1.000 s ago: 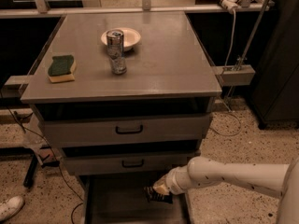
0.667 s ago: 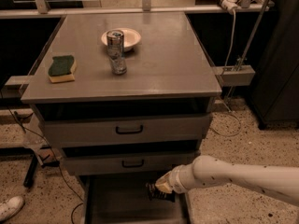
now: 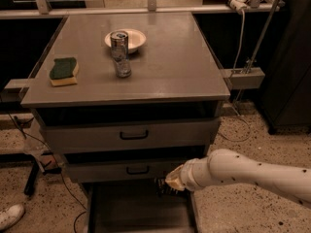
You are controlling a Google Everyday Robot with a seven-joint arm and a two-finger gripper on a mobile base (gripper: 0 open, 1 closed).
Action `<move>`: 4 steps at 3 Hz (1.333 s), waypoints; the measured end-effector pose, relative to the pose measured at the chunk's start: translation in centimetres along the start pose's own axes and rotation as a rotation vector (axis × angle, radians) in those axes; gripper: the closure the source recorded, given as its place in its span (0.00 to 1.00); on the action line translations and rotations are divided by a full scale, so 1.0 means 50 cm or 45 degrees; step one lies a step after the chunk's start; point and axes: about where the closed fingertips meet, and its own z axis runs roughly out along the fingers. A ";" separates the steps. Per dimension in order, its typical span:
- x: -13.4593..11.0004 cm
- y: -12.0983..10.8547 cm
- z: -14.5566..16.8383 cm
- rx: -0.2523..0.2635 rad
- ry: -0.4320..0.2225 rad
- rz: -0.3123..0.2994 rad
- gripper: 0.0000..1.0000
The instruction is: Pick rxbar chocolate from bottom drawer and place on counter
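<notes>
Hovering at the back right of the bottom drawer (image 3: 136, 212), the hand (image 3: 164, 187): shut, holding a dark object

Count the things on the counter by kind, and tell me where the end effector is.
Green-and-yellow sponge: 1
Metal can: 1
White bowl: 1
Total on the counter: 3
The end effector is down at the open bottom drawer, at its back right.

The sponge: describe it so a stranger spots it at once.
On the grey metal counter of the drawer cabinet, near its left edge, lies a rectangular sponge, green on top, yellow below. Unlike the silver can and white bowl mid-counter, it is flat; the gripper hangs over the bottom drawer.
</notes>
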 end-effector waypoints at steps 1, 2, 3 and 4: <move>-0.067 -0.012 -0.064 0.050 0.002 -0.081 1.00; -0.071 -0.013 -0.069 0.056 0.003 -0.087 1.00; -0.083 -0.014 -0.093 0.078 -0.001 -0.094 1.00; -0.130 -0.010 -0.168 0.131 -0.022 -0.148 1.00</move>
